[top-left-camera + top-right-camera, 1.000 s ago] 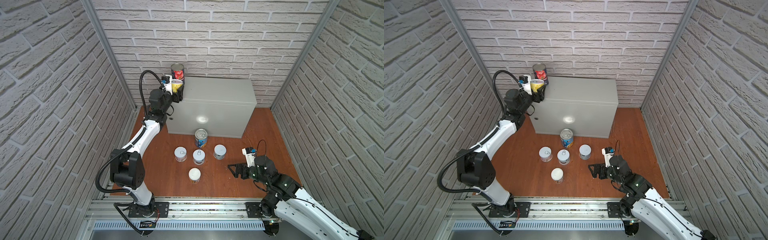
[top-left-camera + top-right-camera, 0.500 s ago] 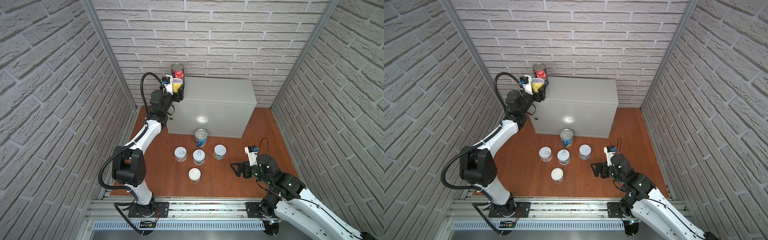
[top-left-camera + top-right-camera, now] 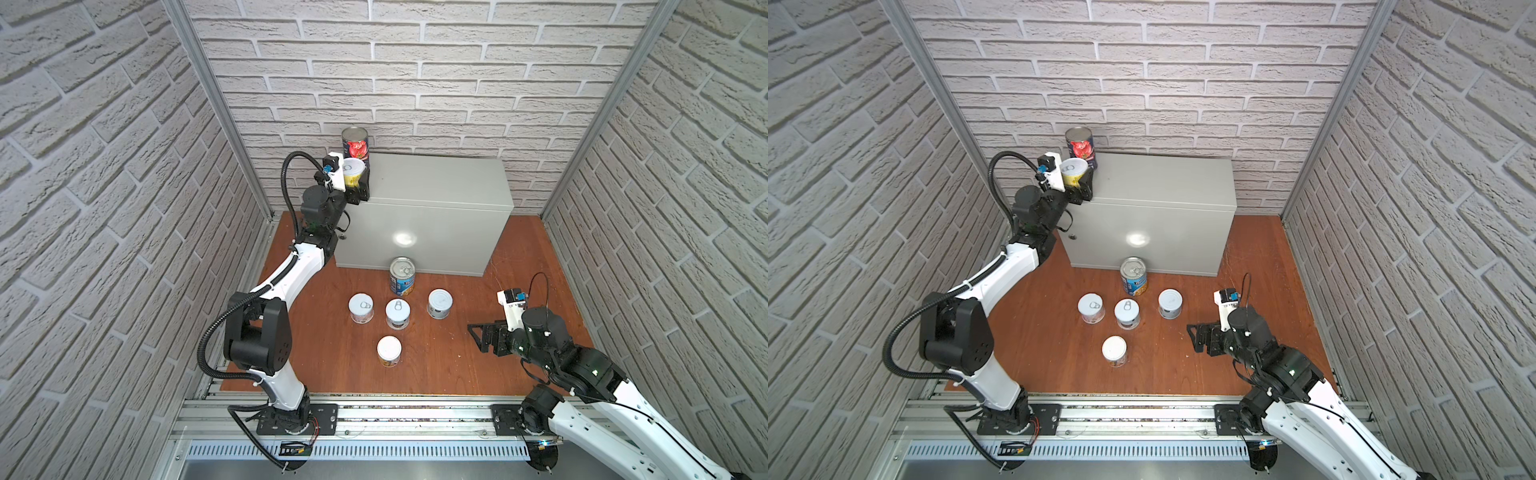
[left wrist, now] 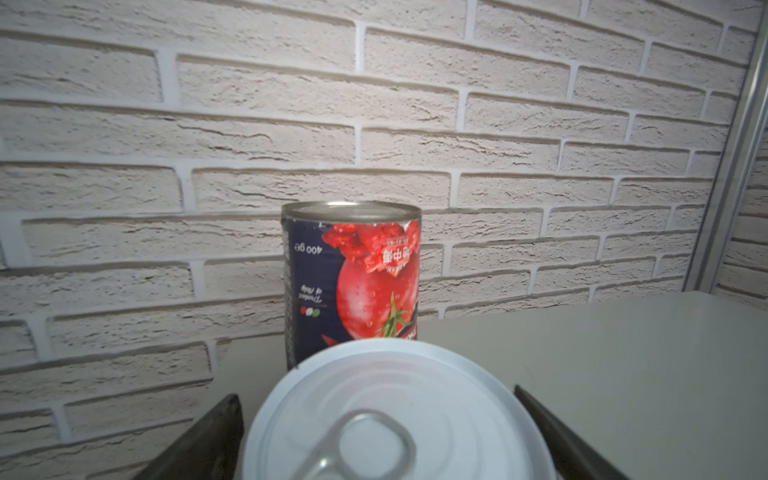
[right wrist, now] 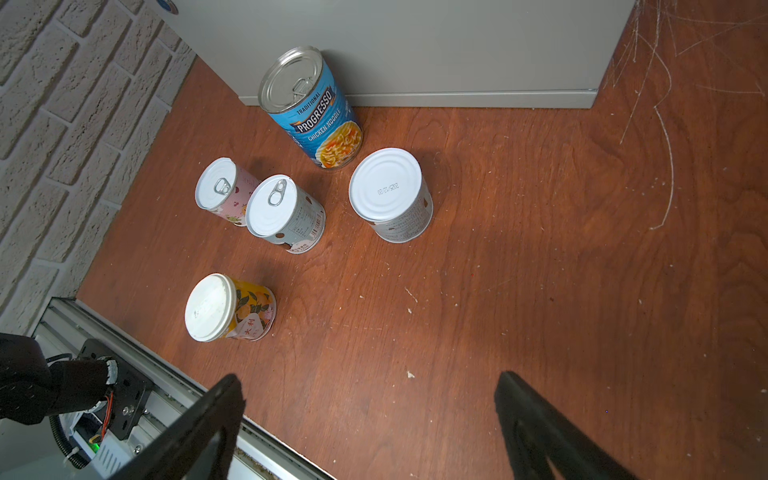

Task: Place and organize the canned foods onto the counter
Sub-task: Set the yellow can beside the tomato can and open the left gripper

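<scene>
While the left gripper point(image 3: 356, 183) reaches up at the counter's point(image 3: 436, 183) front left corner in both top views, its jaws stand apart on either side of a yellow can point(image 3: 353, 172), which sits on the counter top just in front of the tomato can point(image 3: 355, 144). Five cans stand on the wooden floor point(image 3: 519, 266) before the counter; the right gripper point(image 3: 484, 336) hovers spread wide and empty, well apart from them. Grey brick walls point(image 3: 415, 62) enclose the cell.

From the left wrist, both fingers point(image 4: 208, 436) flank the yellow can's white pull-tab lid point(image 4: 395, 415) with slight gaps showing. Behind it, the tomato label point(image 4: 374, 282) is upside down, reading "400 g".

From the right wrist, the blue can point(image 5: 316, 108) reads "PROGRESSO TRADITIONAL CHICKEN NOODLE" and stands against the counter's front. Three pale cans point(image 5: 386, 195) and a second yellow one point(image 5: 228, 307) stand nearer the open fingers point(image 5: 532, 424).
</scene>
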You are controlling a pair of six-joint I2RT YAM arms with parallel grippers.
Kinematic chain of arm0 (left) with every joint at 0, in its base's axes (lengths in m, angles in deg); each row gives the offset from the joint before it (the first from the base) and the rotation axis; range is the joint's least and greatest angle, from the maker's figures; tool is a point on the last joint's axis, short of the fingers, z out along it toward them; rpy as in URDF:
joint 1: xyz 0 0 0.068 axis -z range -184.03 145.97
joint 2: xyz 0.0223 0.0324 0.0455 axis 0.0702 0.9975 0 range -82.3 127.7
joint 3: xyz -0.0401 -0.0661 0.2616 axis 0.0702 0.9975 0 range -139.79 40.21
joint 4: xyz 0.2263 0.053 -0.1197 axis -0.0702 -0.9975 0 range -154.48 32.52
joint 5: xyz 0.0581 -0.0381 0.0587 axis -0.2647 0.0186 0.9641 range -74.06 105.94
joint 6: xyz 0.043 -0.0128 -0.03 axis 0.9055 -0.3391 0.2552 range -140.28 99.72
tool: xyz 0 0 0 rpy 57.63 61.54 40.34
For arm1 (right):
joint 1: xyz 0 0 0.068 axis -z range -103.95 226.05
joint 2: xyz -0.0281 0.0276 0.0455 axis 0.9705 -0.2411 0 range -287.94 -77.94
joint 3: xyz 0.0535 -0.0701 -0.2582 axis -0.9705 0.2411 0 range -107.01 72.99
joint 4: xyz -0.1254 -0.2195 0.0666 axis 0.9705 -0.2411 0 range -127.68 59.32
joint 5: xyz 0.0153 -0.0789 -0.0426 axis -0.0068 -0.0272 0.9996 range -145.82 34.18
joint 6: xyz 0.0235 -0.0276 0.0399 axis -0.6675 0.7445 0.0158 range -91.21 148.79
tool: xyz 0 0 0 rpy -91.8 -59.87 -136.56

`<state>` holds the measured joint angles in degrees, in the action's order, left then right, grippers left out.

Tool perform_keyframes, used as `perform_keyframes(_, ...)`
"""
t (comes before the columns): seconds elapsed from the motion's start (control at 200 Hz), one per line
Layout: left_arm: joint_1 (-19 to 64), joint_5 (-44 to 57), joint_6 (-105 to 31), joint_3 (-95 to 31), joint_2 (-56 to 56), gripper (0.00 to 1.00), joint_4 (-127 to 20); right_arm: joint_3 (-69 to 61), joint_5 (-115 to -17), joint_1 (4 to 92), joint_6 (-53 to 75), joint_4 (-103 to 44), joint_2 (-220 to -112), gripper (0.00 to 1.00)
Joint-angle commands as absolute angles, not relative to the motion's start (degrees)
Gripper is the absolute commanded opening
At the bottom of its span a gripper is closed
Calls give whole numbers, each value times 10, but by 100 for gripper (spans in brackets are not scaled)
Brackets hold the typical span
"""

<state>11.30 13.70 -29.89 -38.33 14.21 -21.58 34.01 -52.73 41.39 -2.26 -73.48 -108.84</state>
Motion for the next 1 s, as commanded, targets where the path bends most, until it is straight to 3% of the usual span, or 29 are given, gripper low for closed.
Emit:
perform_keyframes(0.0,144,230,-271,-362,124,98,-262,330,-511,412,-23,-745,-1073,96)
perform_keyframes(0.585,191,375,-267,-268,-20,98,-324,315,-532,412,-43,-773,-1040,98)
perform_keyframes(0.995,206,400,-329,-220,-124,98,-426,312,-557,412,-47,-750,-1061,98)
